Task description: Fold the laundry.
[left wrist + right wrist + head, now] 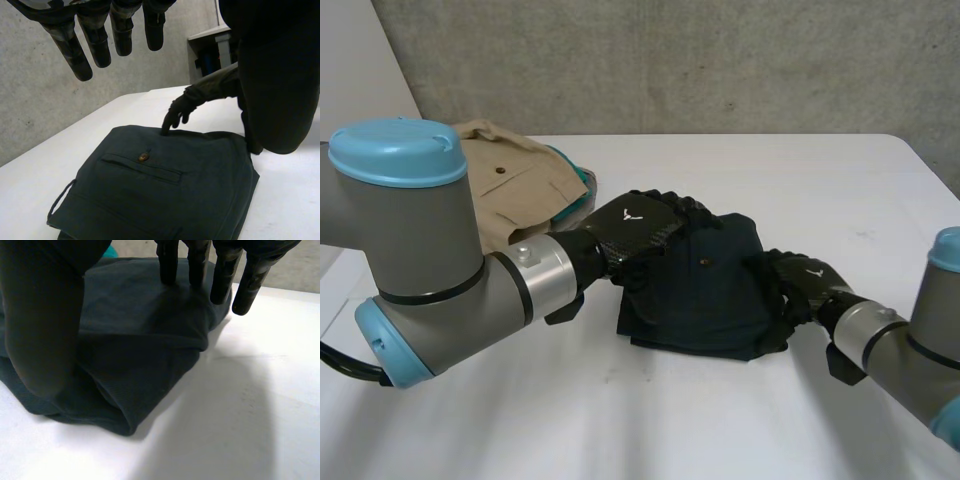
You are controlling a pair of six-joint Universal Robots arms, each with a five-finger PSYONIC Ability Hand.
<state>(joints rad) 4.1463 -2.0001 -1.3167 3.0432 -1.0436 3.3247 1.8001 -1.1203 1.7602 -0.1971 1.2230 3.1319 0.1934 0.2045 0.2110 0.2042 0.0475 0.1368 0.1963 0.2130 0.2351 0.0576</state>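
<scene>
- Head view: the dark trousers (pixel 705 285) lie in the middle of the white table (pixel 820 180), folded to a compact packet with the buttoned pocket (pixel 702 262) on top.
- Judging from this, the folding of this piece is almost finished. The step in hand seems to be pressing the packet flat and making its edges even.
- The next move probably calls for a light push from both sides, or for carrying the packet away. The layers are loose at the near edge, so a strong push could open them.
- The left hand (pixel 630 228) is over the far left corner of the packet. In the left wrist view its fingers (pixel 85 55) are straight and hang above the cloth, holding nothing.
- The right hand (pixel 805 280) is at the right edge. In the right wrist view its fingers (pixel 197 265) are straight, their tips rest on the cloth beside the fold, and nothing is grasped.
- Both arms reach inward, low over the table.
- A beige garment (pixel 515 175) lies behind the left arm, on something teal (pixel 578 178).
</scene>
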